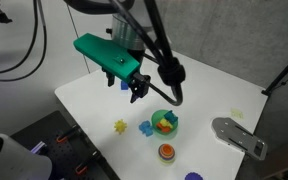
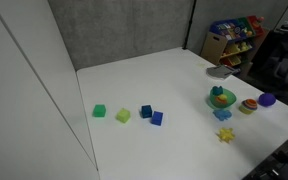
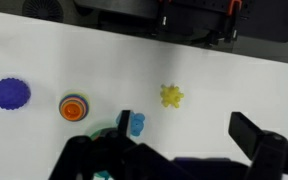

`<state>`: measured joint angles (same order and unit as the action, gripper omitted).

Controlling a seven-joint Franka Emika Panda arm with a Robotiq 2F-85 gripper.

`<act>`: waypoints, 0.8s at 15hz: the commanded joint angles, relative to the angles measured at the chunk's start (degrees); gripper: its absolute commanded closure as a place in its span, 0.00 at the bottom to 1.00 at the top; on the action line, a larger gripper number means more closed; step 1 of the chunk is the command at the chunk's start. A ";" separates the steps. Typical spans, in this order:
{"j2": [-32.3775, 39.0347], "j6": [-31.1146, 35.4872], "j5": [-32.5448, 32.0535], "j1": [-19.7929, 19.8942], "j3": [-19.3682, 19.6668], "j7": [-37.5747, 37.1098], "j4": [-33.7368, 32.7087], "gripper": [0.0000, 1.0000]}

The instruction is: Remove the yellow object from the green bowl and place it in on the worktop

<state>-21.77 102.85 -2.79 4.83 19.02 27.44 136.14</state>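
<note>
The green bowl [image 1: 165, 123] stands on the white worktop [image 1: 94, 100] and holds small coloured toy pieces. I can pick out the yellow object among them. The bowl also shows in an exterior view [image 2: 221, 98]. My gripper [image 1: 137, 88] hangs open and empty above the worktop, up and to the left of the bowl. In the wrist view the open fingers [image 3: 189, 130] frame worktop, with a small blue piece by the left finger. The bowl is almost wholly hidden there behind the gripper body.
A spiky yellow star [image 1: 120, 126] [image 3: 172, 96] and a small blue piece [image 1: 144, 127] [image 3: 137, 124] lie beside the bowl. An orange-red cup [image 1: 166, 151] [image 3: 74, 107], a purple disc [image 3: 10, 93], a grey metal plate [image 1: 239, 135] and several cubes [image 2: 123, 115] also sit here.
</note>
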 commanded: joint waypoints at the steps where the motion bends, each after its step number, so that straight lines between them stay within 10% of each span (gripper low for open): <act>1: 3.46 5.07 0.04 0.83 -1.73 -0.35 0.48 0.00; 12: 22.96 22.88 1.39 1.44 -5.56 -2.04 -3.55 0.00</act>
<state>-4.47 122.82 -2.36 5.00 15.13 26.56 136.07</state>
